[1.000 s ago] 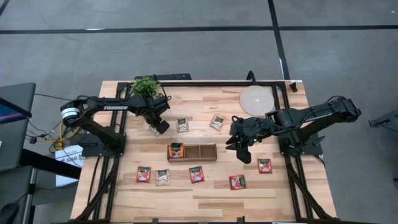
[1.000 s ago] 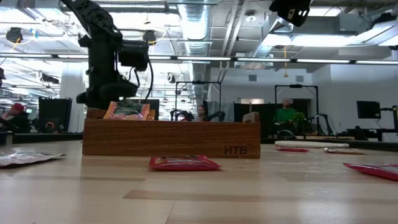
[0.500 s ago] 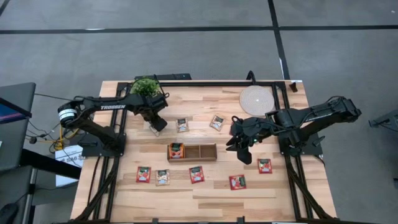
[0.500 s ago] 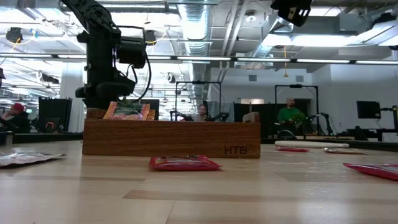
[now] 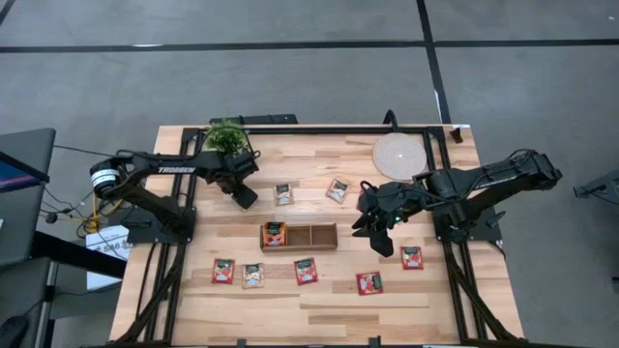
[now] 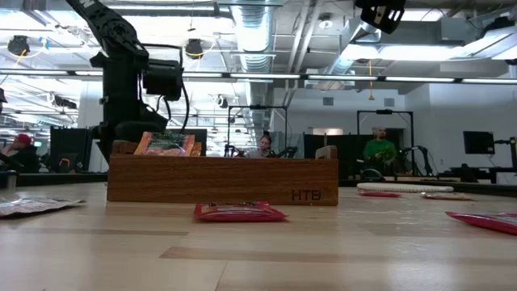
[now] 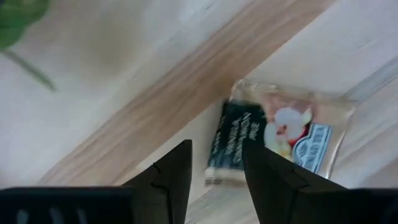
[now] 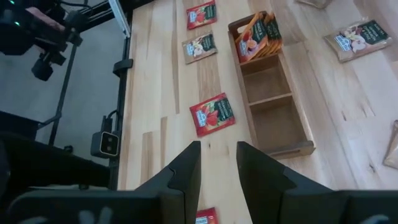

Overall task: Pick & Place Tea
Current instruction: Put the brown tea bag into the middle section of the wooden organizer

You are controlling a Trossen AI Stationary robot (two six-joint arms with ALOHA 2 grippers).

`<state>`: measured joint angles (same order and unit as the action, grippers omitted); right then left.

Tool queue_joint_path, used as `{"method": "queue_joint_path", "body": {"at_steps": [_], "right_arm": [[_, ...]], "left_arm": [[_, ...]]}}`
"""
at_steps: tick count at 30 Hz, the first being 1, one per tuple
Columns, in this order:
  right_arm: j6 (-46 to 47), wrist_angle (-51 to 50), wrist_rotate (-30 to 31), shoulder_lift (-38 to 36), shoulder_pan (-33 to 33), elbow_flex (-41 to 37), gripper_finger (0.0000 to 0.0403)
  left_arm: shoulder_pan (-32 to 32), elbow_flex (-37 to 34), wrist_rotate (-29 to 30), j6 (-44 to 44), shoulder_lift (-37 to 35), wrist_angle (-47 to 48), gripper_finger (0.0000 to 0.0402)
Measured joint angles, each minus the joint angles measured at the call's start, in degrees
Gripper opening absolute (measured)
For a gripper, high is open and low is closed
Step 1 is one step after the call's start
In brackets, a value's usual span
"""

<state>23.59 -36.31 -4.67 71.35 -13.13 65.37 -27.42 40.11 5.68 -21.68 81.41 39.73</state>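
Left hand (image 5: 244, 196) hovers, fingers parted, empty, over a blurred pale tea sachet (image 7: 283, 134). Right hand (image 5: 372, 224) parted, empty; tray's (image 6: 222, 179) sachets mostly hidden behind its wall.

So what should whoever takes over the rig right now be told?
Left hand: open, low over a pale sachet on the table beside the plant, holding nothing.
Right hand: open and holding nothing, hovering off the tray's right end.
Done: a few sachets stand in the tray's left compartment; the other two compartments hold nothing.
Left: the pale sachet, two sachets behind the tray, and five in front of it, all lying flat on the table.
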Motion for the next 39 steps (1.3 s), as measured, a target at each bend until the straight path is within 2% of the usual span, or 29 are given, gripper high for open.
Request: {"method": "queue_joint_path", "body": {"at_steps": [6, 16, 25, 34, 39], "right_arm": [[0.0, 2.34, -0.11, 0.02, 0.0, 0.0, 0.0097], [0.0, 2.61, -0.24, 0.0, 0.0, 0.0, 0.0097], [0.0, 2.59, -0.35, 0.02, 0.0, 0.0, 0.0097], [0.0, 2.57, -0.35, 0.02, 0.0, 0.0, 0.0097], [0.0, 2.57, -0.35, 0.02, 0.0, 0.0, 0.0097]], "left_arm": [[-1.44, -3.6, -1.92, -1.67, 0.44, -4.62, 0.0135], [-2.62, -4.32, -4.19, -3.29, 1.05, -6.71, 0.0133], [-2.69, -4.4, -4.57, -3.73, 1.09, -6.65, 0.0086], [-2.69, -4.43, -5.47, -5.02, 1.14, -6.62, 0.0072], [-2.67, -4.43, -5.96, -5.08, 1.14, -6.87, 0.0039]]}}
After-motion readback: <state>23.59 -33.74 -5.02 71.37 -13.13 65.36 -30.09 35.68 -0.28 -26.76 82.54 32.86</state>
